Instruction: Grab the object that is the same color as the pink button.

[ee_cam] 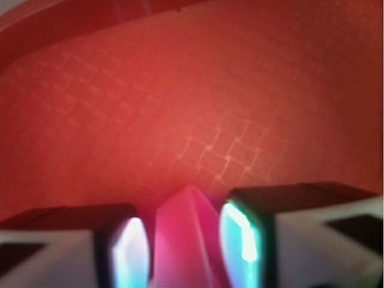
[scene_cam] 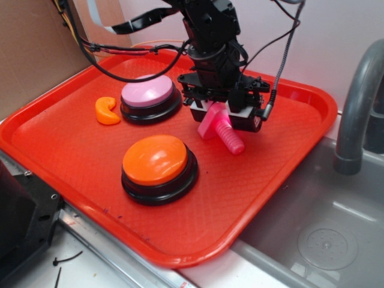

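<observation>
The gripper (scene_cam: pixel 223 114) straddles the blocky head of the hot-pink toy bolt (scene_cam: pixel 223 130), jaws closing on it, ridged shaft slanting toward the tray's (scene_cam: pixel 282 174) near-right edge

Between my claw (ee_cam: pixel 189 240) pads sits a hot-pink plastic bolt (ee_cam: pixel 186 231), blurred, above the red textured plastic tray (ee_cam: pixel 180 96).

red tray (scene_cam: pixel 288 180), 2 buttons (scene_cam: pixel 159 168), orange piece (scene_cam: pixel 107 111), prob. bolt (scene_cam: pixel 223 129)
</observation>
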Available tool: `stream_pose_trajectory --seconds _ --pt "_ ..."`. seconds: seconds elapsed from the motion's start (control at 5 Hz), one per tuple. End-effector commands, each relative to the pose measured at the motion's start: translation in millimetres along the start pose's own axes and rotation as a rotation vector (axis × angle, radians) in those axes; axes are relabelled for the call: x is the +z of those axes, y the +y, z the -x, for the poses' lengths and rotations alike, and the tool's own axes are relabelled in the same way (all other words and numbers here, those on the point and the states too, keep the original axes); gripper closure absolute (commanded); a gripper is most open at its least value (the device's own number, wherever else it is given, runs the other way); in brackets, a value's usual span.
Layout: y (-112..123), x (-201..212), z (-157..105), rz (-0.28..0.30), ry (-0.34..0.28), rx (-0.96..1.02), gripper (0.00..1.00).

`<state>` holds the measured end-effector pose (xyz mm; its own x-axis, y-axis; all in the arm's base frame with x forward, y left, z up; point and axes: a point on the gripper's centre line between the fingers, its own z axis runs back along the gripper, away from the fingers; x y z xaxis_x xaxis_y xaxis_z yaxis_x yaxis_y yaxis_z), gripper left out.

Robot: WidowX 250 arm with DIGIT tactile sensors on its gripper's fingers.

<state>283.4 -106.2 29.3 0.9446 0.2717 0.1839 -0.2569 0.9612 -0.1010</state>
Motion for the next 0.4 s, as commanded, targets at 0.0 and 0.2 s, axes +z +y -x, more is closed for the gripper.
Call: stream_pose_trajectory --seconds 0.0,0.2 --pt "3 15 -9 -0.008 -0.025 0.005 1.00" --pt "7 44 -14 -0.024 -0.029 -0.022 1.00"
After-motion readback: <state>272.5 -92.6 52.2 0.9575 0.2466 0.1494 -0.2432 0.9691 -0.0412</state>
